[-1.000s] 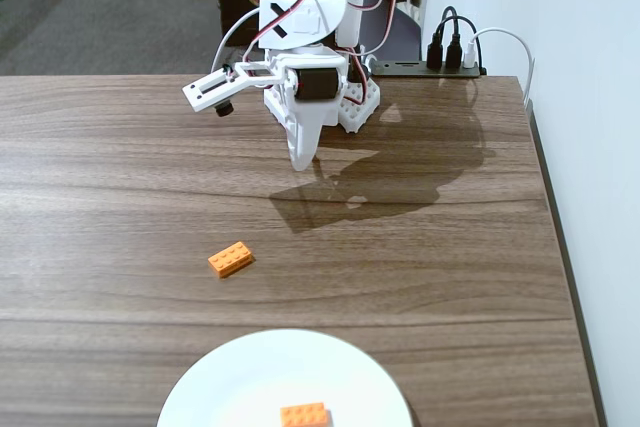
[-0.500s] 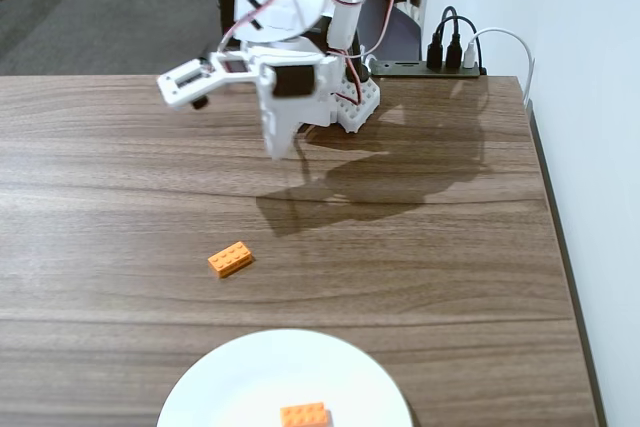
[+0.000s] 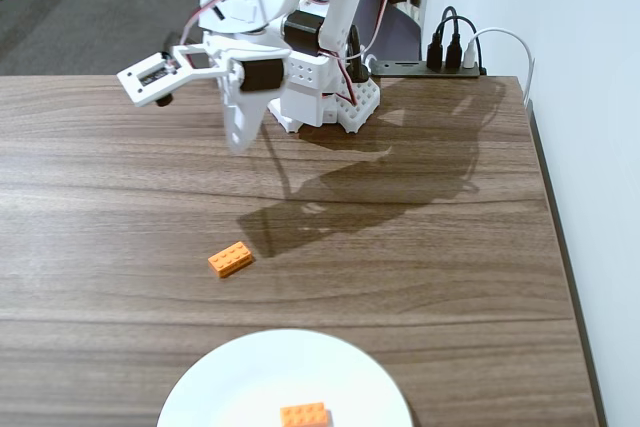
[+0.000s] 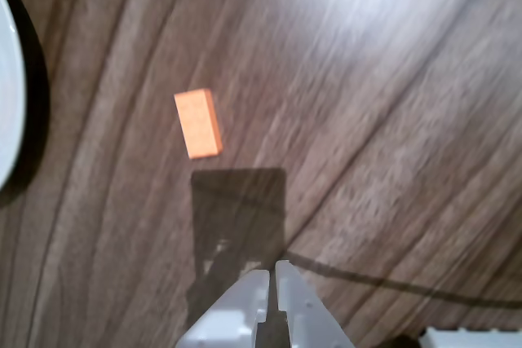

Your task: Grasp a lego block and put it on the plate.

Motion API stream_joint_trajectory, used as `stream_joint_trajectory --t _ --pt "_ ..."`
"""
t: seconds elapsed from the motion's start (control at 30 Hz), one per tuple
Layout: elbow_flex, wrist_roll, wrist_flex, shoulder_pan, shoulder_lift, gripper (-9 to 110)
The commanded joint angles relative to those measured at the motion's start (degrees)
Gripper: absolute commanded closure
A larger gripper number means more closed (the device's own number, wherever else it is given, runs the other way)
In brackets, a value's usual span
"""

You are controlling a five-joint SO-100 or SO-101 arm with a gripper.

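Fixed view: gripper (image 3: 240, 137) high in upper left of centre, above the table (image 3: 450, 247), empty. Lego block (image 3: 230, 259) lies left of centre on bare wood, well apart from the gripper. Plate (image 3: 230, 377) at bottom centre, second brick (image 3: 304, 414) already on it.

Wrist view: gripper (image 4: 272, 279) at bottom centre, jaws closed to a thin slit, holding nothing. Lego block (image 4: 198, 123) upper left, angled. Plate (image 4: 10, 95) at left edge.

Risk: descending with the jaws this narrow would knock the block aside; its skewed angle invites a corner grip and slip.

Dark walnut-grain wooden tabletop (image 3: 450, 247) under bright light.
A plain white wall (image 3: 590, 97) bounds its right; grey carpet floor (image 3: 110, 17) lies behind.
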Motion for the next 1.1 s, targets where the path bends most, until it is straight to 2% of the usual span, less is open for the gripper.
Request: stream_joint_trajectory --t 0.0,0.73,0.93,1.07 --pt "-4.57 -3.52 0.35 1.67 -1.23 101" --pt "-17.05 -22.85 -5.27 10.37 -18.54 101" --pt "-19.95 -24.43 -7.82 9.67 -23.55 101" --pt "-23.12 -19.95 -5.54 8.61 -27.07 101"
